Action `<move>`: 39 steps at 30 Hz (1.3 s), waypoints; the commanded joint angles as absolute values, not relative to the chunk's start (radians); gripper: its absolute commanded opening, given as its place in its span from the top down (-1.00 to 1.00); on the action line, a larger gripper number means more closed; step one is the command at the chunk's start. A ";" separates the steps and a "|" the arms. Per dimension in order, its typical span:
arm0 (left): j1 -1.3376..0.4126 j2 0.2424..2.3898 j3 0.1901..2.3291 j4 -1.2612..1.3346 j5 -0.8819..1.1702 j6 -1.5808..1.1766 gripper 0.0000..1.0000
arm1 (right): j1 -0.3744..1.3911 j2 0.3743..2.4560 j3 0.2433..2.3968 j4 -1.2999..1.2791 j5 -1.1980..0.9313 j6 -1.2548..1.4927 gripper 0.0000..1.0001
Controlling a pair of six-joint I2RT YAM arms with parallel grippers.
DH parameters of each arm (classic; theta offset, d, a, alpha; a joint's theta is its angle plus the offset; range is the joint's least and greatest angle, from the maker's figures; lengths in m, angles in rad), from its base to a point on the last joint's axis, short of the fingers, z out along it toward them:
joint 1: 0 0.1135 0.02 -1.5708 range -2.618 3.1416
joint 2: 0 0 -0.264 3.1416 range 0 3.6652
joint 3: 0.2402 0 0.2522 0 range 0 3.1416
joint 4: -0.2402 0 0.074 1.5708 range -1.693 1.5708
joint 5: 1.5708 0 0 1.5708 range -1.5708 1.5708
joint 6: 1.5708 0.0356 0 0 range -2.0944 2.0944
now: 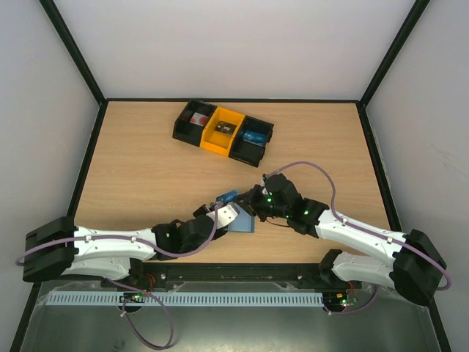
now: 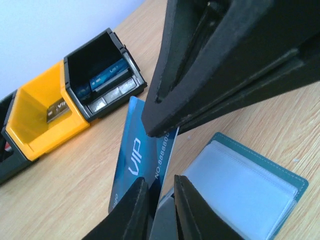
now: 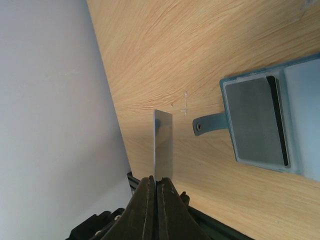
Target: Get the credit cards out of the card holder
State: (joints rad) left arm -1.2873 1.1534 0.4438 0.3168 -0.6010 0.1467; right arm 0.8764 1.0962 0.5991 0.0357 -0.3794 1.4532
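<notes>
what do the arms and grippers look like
The left arm and right arm have white tubular links with bulky black joints. A lilac cable loops along each. Small green lights glow on the right wrist. The left gripper and right gripper have slim black tapered fingers.

Wood table point(image 1: 146, 169): open card holder point(image 1: 245, 224) near, tray point(image 1: 217, 141) far.

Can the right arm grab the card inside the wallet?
Probably not yet: the right pincer is shut on another card. The striped card sits close by in the open card holder.
</notes>
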 commanded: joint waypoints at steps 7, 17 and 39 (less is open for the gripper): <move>-1.277 1.098 0.471 0.313 -0.587 -0.064 -0.35 | 0.874 1.011 0.497 0.124 -0.241 1.275 0.96; -1.073 0.907 0.414 0.274 -0.335 -0.318 -0.99 | 0.874 0.876 0.393 0.262 -0.058 1.072 0.96; -0.563 0.778 0.449 -0.002 0.155 -0.502 -0.99 | 0.613 1.331 0.750 0.261 0.005 0.798 0.96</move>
